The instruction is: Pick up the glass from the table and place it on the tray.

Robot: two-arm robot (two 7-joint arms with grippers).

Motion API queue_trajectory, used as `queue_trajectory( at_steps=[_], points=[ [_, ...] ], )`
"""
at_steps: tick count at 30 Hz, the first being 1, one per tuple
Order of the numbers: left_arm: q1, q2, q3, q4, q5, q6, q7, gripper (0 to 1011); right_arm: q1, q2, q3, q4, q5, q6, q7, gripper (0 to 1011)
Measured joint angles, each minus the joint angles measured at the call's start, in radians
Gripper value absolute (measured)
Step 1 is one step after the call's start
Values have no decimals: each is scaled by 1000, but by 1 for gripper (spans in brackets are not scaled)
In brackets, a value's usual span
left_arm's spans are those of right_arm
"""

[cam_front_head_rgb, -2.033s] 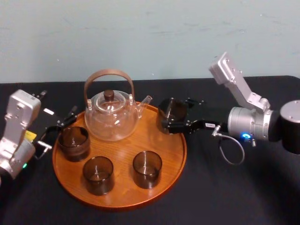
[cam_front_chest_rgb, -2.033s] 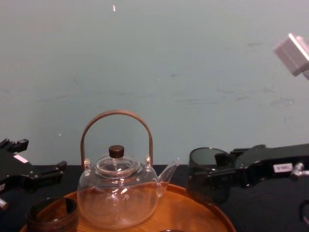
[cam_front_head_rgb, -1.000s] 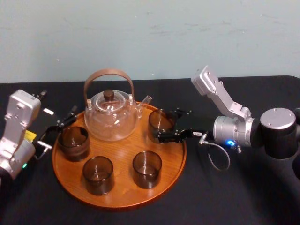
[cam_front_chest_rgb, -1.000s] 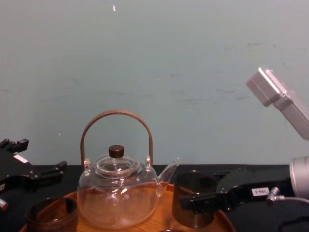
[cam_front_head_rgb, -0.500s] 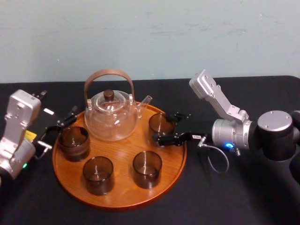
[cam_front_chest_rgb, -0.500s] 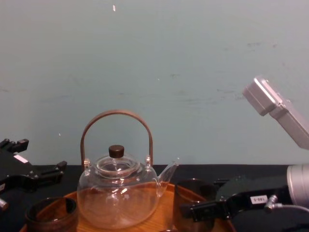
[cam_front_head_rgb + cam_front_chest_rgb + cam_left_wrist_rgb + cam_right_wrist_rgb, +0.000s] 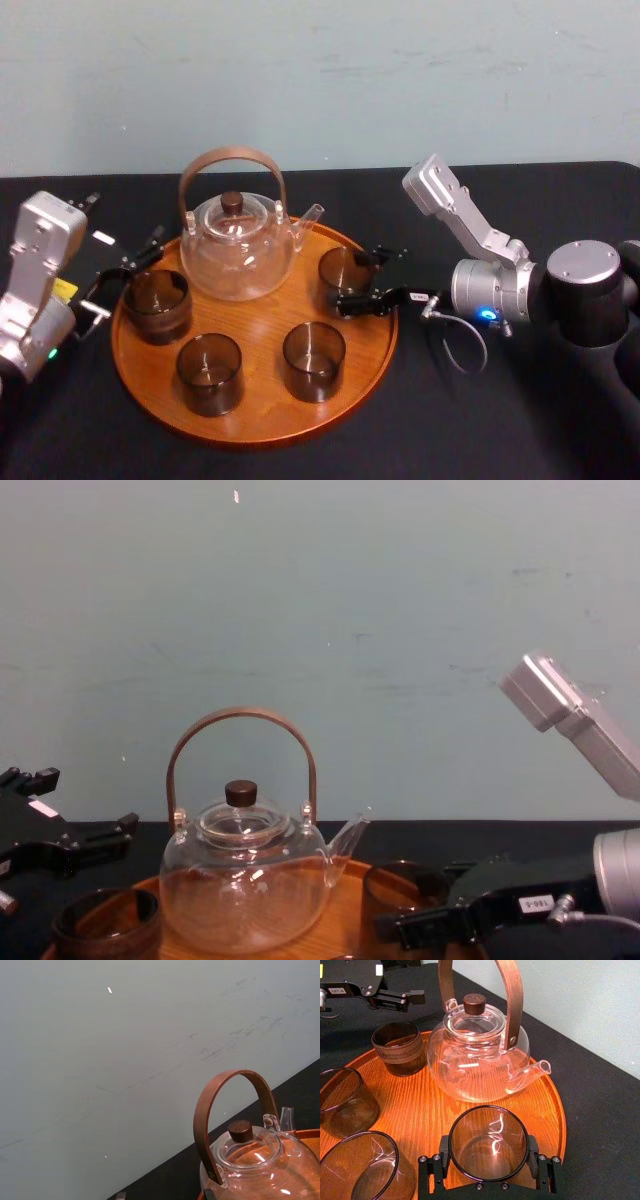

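Now, right gripper, jaws clasping glass — on tray, left gripper parked alongside.

Silver-grey arm housings, black right pincer with white label, blue light, looped grey cable

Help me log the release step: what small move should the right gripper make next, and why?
Probably open the right gripper and let go. The glass it grips looks to stand upright on the tray's bare wood, apart from the teapot's spout, so nothing more seems needed before release. The left gripper sits parked at the tray's left edge.
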Motion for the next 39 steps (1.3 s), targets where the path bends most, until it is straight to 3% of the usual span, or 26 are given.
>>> queue_trajectory(
  at_steps=[14,20,39],
  points=[
    [0,0,0,0,0,0,0,1001,-1,0,2,0,-4,1,-1,903],
    [0,0,0,0,0,0,0,1001,-1,0,2,0,-3,1,-1,1002],
    [0,0,0,0,0,0,0,1001,-1,0,2,0,-2,1,-1,1002]
  ],
)
